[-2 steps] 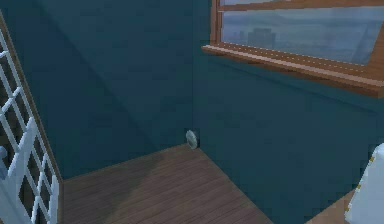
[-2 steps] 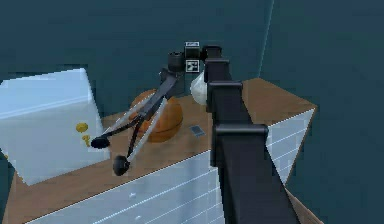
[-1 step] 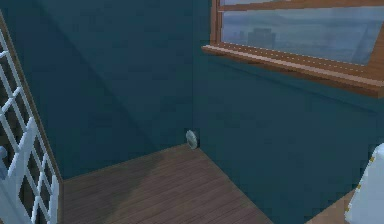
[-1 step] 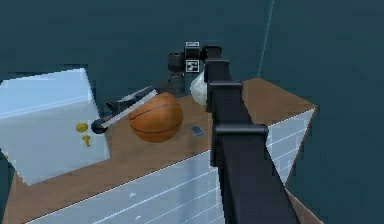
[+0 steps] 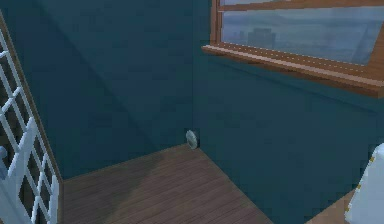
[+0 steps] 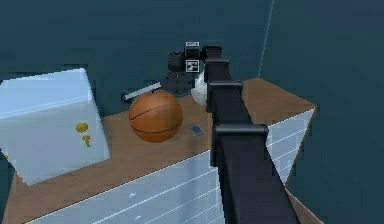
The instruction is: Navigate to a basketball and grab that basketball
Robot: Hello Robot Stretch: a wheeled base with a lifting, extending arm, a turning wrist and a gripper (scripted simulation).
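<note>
An orange basketball (image 6: 156,116) rests on the wooden top of a white dresser (image 6: 120,165) in the arm side view. My arm, a dark bar, reaches up from the bottom edge across the dresser top. At its far end the gripper (image 6: 172,80) sits just up and right of the ball, against the dark teal wall. The ball lies on the surface right at the gripper, so I cannot tell whether the gripper holds anything or touches the ball.
A pale box (image 6: 45,125) with a small gold knob stands on the dresser to the left of the ball. The forward view has teal walls meeting in a corner, a wood-framed window (image 5: 300,40), a white paned door at the left and wooden floor (image 5: 160,190).
</note>
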